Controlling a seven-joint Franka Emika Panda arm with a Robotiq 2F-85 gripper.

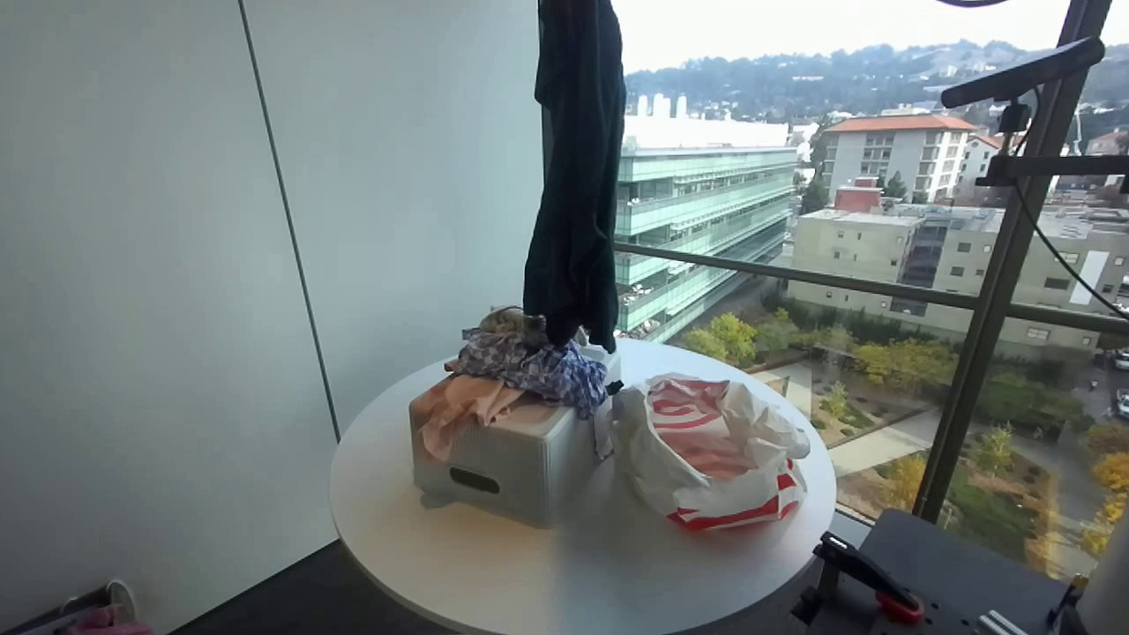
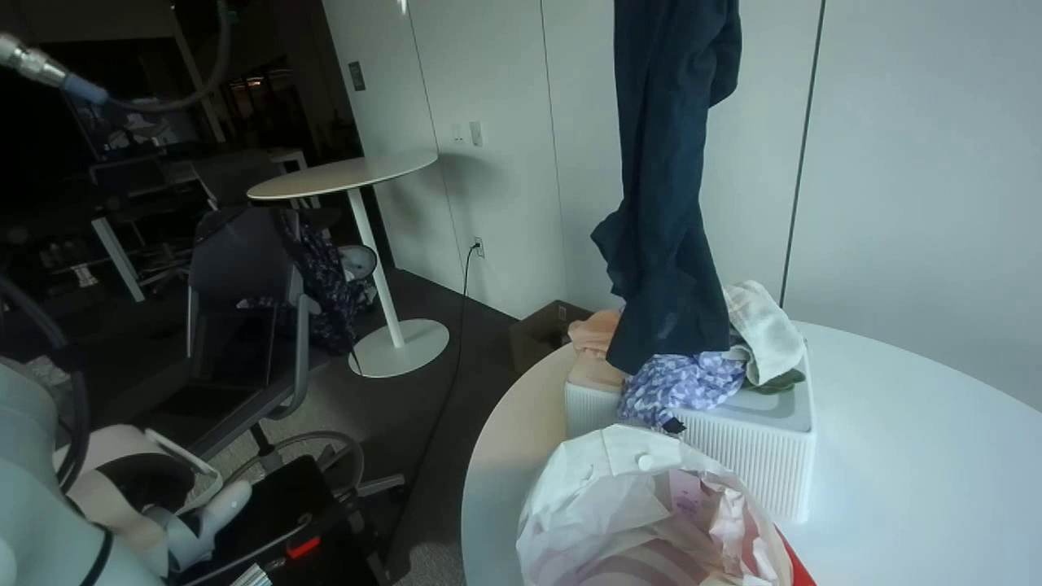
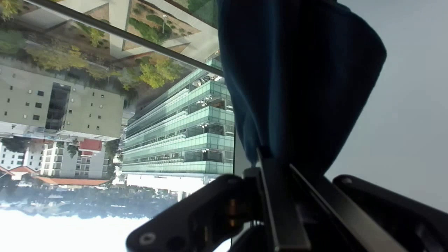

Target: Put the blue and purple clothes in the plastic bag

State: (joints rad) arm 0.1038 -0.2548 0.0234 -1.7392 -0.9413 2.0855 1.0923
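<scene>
The dark navy garment (image 1: 578,176) hangs long and straight down in both exterior views, its top cut off by the frame. In the wrist view my gripper (image 3: 276,160) is shut on the bunched end of this navy cloth (image 3: 297,77); the exterior views do not include the gripper. Its lower end (image 2: 672,325) overlaps the purple garment (image 2: 688,381) in view; whether they touch I cannot tell. That mottled purple garment (image 1: 551,366) lies crumpled on the box, draping over an edge. Beside the box stands the plastic bag (image 1: 639,459), white with red print, mouth open upward.
The grey-white box (image 1: 520,485) sits on a round white table (image 1: 459,573). A peach-pink cloth (image 1: 463,406) and a whitish cloth (image 2: 765,330) also lie on the box. A window frame (image 1: 970,353) and a wall (image 1: 176,265) border the table.
</scene>
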